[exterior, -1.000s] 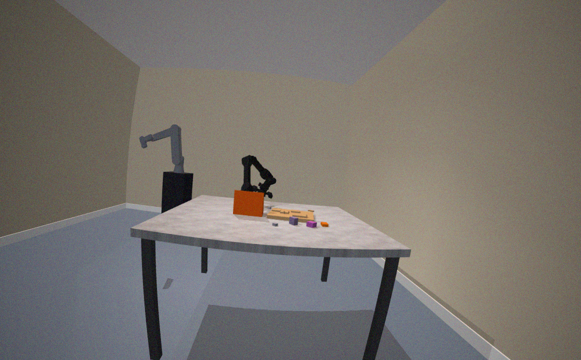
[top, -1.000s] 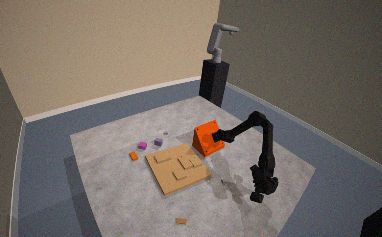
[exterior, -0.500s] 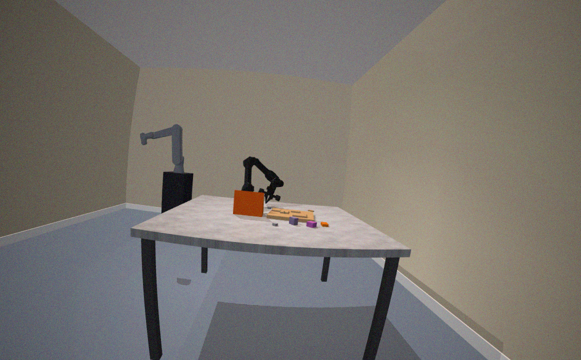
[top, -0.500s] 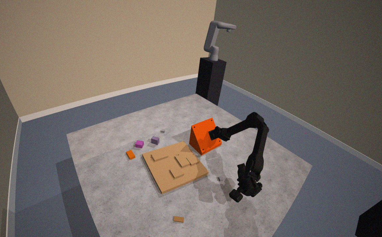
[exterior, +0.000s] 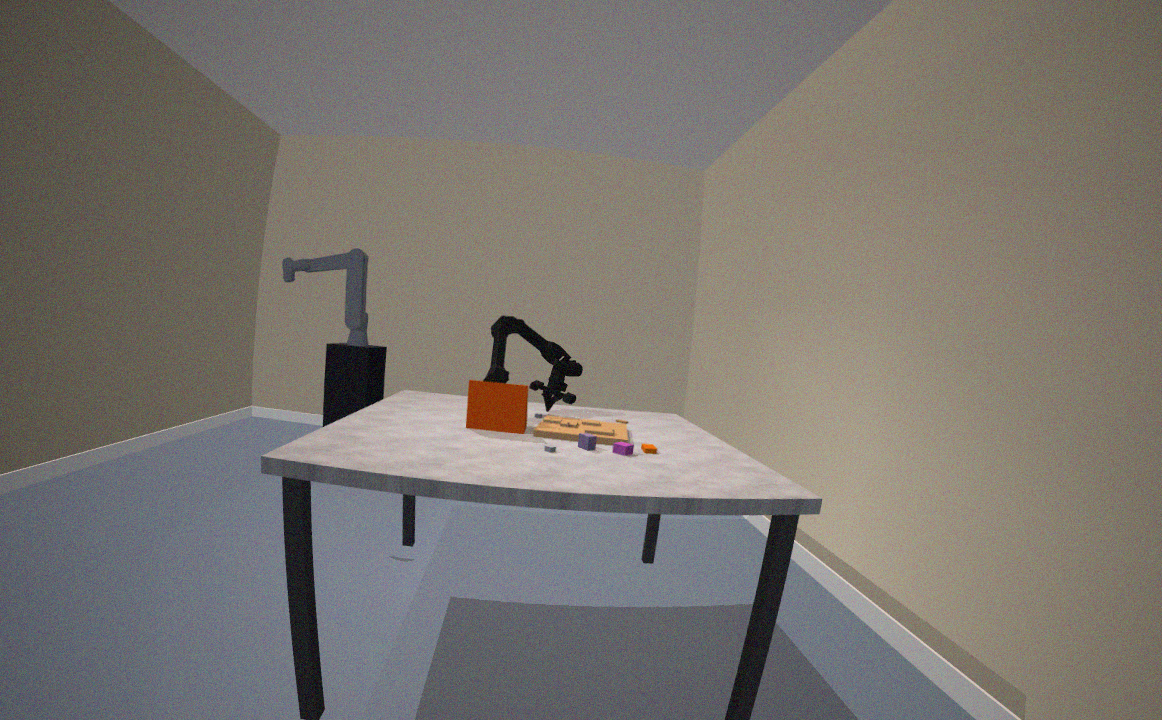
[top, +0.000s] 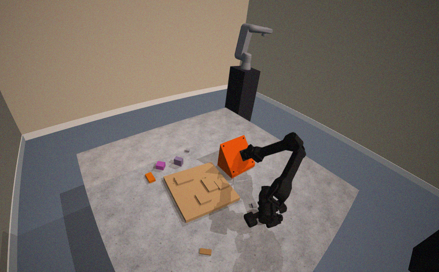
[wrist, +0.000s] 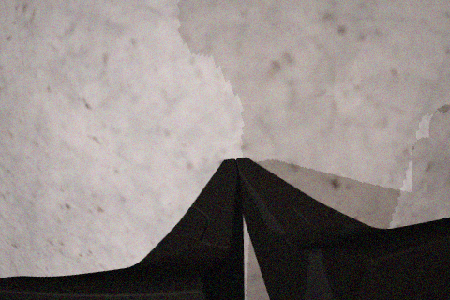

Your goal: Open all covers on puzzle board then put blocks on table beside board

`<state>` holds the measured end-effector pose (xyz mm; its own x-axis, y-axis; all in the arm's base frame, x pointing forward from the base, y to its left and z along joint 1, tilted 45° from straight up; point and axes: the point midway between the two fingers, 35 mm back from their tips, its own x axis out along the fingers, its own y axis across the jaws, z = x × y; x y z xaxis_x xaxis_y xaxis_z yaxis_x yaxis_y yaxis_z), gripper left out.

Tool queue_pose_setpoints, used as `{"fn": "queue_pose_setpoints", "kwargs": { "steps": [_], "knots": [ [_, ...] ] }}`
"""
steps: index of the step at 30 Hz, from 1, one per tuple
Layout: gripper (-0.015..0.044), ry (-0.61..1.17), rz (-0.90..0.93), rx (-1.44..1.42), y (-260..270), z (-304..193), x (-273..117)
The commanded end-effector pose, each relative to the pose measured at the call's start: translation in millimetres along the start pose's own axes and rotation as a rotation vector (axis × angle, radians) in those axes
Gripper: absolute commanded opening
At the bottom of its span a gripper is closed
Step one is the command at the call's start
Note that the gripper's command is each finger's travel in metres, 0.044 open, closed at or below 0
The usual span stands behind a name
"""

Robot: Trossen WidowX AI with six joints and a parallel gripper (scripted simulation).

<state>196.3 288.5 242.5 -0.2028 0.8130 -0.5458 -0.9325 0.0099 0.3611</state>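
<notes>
The tan puzzle board [top: 187, 210] [exterior: 567, 437] lies on the table. Raised tan covers [top: 184, 180] [top: 210, 184] [top: 203, 198] [top: 224, 184] stand on it; their wells are too unclear to judge. Beyond it lie a magenta block [top: 160, 165] [exterior: 623, 448], a purple block [top: 178, 161] [exterior: 587, 441], an orange block [top: 150, 177] [exterior: 649, 448] and a small grey block [top: 187, 150] [exterior: 549, 448]. A small dark grey block [top: 251, 205] [exterior: 538, 415] lies by the arm. A tan-orange block [top: 205, 251] [exterior: 622, 421] lies apart. My gripper [exterior: 548, 409] [wrist: 236, 169] is shut, empty, above the table; the top view hides its fingertips.
An orange wedge [top: 232, 158] [exterior: 496, 407] stands beside the board, close to the arm's base. The table [top: 136, 229] [exterior: 442, 465] carries everything. A grey arm [top: 243, 42] [exterior: 355, 291] stands on a black pedestal [top: 241, 91] [exterior: 353, 380] beyond the table.
</notes>
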Motion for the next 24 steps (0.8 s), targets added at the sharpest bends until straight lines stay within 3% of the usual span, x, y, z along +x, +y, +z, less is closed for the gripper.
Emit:
{"fn": "queue_pose_setpoints", "kwargs": {
  "steps": [1,24],
  "knots": [
    [0.0000,0.014,-0.040,0.106,-21,-12,-7],
    [0.0000,0.028,-0.203,0.652,-112,-87,-60]
  ]
}}
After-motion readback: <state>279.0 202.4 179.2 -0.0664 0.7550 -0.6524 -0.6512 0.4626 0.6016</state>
